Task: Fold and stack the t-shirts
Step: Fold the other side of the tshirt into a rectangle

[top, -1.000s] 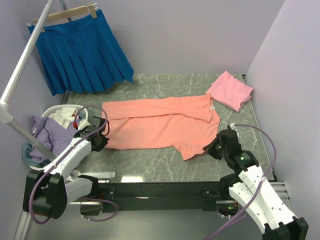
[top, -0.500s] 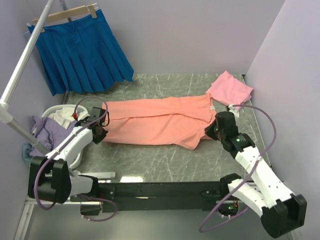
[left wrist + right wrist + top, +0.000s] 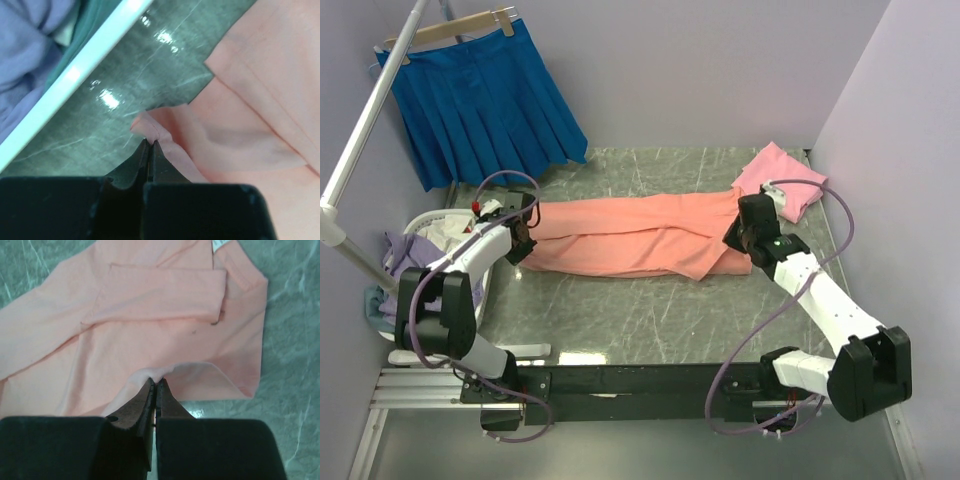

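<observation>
The salmon-orange t-shirt (image 3: 640, 235) lies as a long band across the middle of the table, its near edge lifted and carried partway toward its far edge. My left gripper (image 3: 523, 238) is shut on the shirt's left near edge (image 3: 150, 127). My right gripper (image 3: 745, 228) is shut on the shirt's right near edge (image 3: 160, 372), held above the lower layer (image 3: 150, 295). The lighter pink t-shirt (image 3: 782, 180) lies folded at the back right corner, just beyond my right gripper.
A bright blue pleated skirt (image 3: 480, 105) hangs on a hanger at the back left. A white laundry basket (image 3: 430, 222) with purple clothes (image 3: 30, 40) stands at the left edge. A white pole (image 3: 365, 130) slants across the left side.
Both grippers have carried the shirt's near edge away from the table's front toward the back, folding the shirt lengthwise into a narrower band.
</observation>
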You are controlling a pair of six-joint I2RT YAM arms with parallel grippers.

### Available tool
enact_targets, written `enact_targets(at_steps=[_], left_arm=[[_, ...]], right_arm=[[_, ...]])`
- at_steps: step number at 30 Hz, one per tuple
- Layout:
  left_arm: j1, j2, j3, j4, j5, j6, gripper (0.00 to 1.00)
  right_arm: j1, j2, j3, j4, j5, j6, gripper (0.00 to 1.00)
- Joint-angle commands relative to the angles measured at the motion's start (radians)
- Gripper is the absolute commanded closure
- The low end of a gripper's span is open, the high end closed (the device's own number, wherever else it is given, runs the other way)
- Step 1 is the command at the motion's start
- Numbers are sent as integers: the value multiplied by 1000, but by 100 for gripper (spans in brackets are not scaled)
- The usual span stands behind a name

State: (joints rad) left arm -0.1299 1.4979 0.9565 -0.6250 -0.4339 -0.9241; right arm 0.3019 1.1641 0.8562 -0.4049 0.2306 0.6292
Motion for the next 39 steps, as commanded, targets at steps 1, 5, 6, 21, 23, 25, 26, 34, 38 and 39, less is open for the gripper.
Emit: enact_targets(at_steps=[1, 5, 6, 21, 23, 25, 26, 34, 38, 39], left_arm=[[7, 35, 89, 18, 30, 54, 99], [7, 56, 111, 25, 112, 76, 99], [7, 55, 113, 27, 122, 80, 99], [9, 39, 148, -21, 100, 103, 96], [9, 73, 171, -10, 95, 108, 95], [9, 114, 197, -2, 83, 111, 94], [10, 128, 208, 1, 80, 113, 94], [10, 269, 329, 42, 52, 143, 87], [10, 324, 372, 53, 37, 154, 85], [10, 334, 392, 45, 21, 154, 85]], right_arm=[[-23, 52, 105, 54, 76, -52, 100], [-44, 95, 147, 67, 93, -74, 100], [-55, 100, 156, 70, 90, -77, 100], [-115, 339, 404, 13, 128, -140, 100], [-121, 387, 422, -5, 139, -144, 100], [-126, 432, 441, -34, 141, -141, 100], [-130, 450, 448, -35, 141, -143, 100], [-139, 555, 471, -114, 193, -128, 100], [-145, 568, 462, -120, 214, -121, 100], [-147, 566, 458, -120, 219, -117, 100]])
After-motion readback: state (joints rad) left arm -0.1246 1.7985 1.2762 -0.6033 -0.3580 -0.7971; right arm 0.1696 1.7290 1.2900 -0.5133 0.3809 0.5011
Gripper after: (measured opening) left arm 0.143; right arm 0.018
